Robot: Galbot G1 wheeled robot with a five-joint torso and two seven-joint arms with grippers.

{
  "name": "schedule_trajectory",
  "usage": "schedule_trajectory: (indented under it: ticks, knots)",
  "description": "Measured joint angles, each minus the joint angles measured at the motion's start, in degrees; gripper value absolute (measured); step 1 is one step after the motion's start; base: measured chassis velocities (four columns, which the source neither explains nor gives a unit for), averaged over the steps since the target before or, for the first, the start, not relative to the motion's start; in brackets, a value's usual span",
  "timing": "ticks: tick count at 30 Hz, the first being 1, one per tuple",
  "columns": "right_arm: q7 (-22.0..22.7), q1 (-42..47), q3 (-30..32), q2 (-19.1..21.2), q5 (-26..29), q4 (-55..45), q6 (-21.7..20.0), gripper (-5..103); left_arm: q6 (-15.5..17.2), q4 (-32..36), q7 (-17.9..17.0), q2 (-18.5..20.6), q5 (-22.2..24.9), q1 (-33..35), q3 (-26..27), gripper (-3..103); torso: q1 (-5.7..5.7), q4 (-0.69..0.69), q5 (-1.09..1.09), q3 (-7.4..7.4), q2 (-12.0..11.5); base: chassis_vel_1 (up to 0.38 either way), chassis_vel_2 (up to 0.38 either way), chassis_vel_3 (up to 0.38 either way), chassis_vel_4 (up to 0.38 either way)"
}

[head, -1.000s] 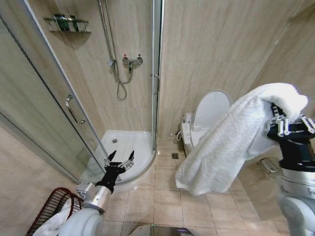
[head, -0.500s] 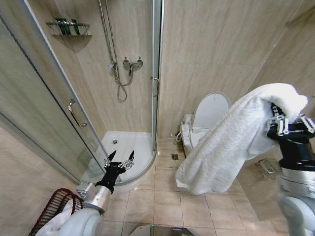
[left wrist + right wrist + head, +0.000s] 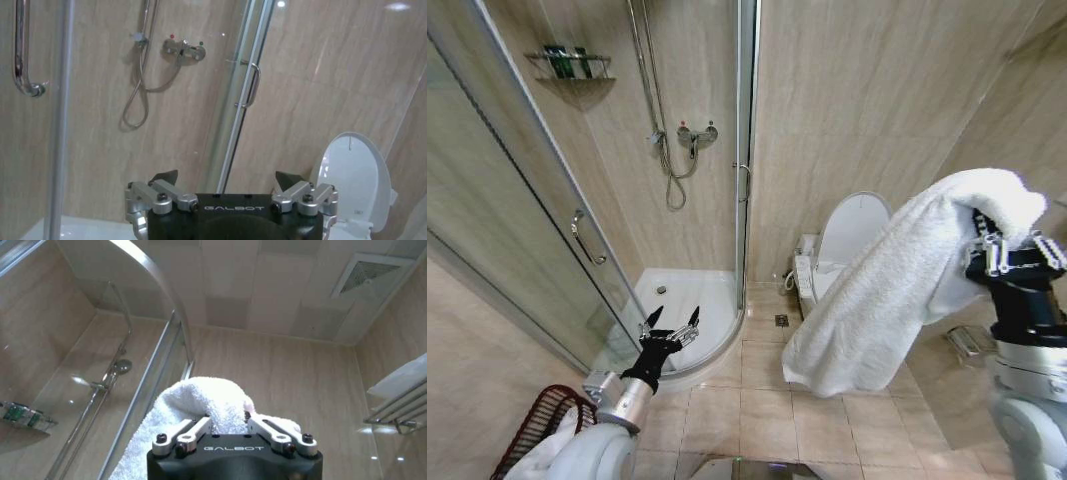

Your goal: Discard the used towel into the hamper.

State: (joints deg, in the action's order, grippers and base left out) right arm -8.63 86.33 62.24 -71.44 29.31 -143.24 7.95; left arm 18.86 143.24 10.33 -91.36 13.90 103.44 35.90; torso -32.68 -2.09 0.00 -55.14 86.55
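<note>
Clearly the carry step is in hand: the used towel point(image 3: 897, 290), white and thick, hangs raised at the robot's right, its upper fold pinched in the closed right tool point(image 3: 1010, 252) and the rest draping down in front of the toilet point(image 3: 852, 235). The hamper point(image 3: 535, 425) sits low at the robot's left on the floor, well apart from the towel, with white cloth lying in it. The left tool point(image 3: 670, 328) hovers empty before the shower tray point(image 3: 682, 300), fingers spread. By judgement, the next move calls for bringing the towel across above the hamper's mouth before release. Against the earlier frames, the view has tilted: the shower shelf point(image 3: 572, 63) sits lower; both arms look unchanged.
</note>
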Motion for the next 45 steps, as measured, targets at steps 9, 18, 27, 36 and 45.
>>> schedule_trajectory:
  ticks: [9, 18, 27, 36, 45]
  knots:
    - [-0.22, -0.08, 0.12, -0.04, 1.00, 0.00, 0.17, 12, 0.00, 0.00, 0.00, 0.00, 0.00, 0.00, 0.00, 99, -0.03, 0.00, 0.00, -0.02, 0.03, 0.000, 0.000, 0.000, 0.000]
    - [-1.26, 0.02, 0.67, -0.19, 3.16, 0.00, 0.55, 12, 0.00, 0.00, 0.00, 0.00, 0.00, 0.00, 0.00, 99, 0.13, 0.00, 0.00, 0.16, -0.30, 0.000, 0.000, 0.000, 0.000]
    - [-1.29, 0.11, 0.77, -0.21, 4.65, 0.00, 1.34, 12, 0.00, 0.00, 0.00, 0.00, 0.00, 0.00, 0.00, 99, 0.23, 0.00, 0.00, 0.28, -0.51, 0.038, 0.033, 0.030, 0.032]
    - [-1.30, -0.08, 0.55, -0.39, 4.66, 0.00, 1.52, 12, 0.00, 0.00, 0.00, 0.00, 0.00, 0.00, 0.00, 99, 0.30, 0.00, 0.00, 0.35, -0.66, 0.099, 0.092, 0.087, 0.085]
    - [-1.40, 0.09, 0.64, -0.54, 4.67, 0.00, 1.59, 12, 0.00, 0.00, 0.00, 0.00, 0.00, 0.00, 0.00, 99, 0.34, -0.01, 0.00, 0.41, -0.75, 0.115, 0.113, 0.124, 0.130]
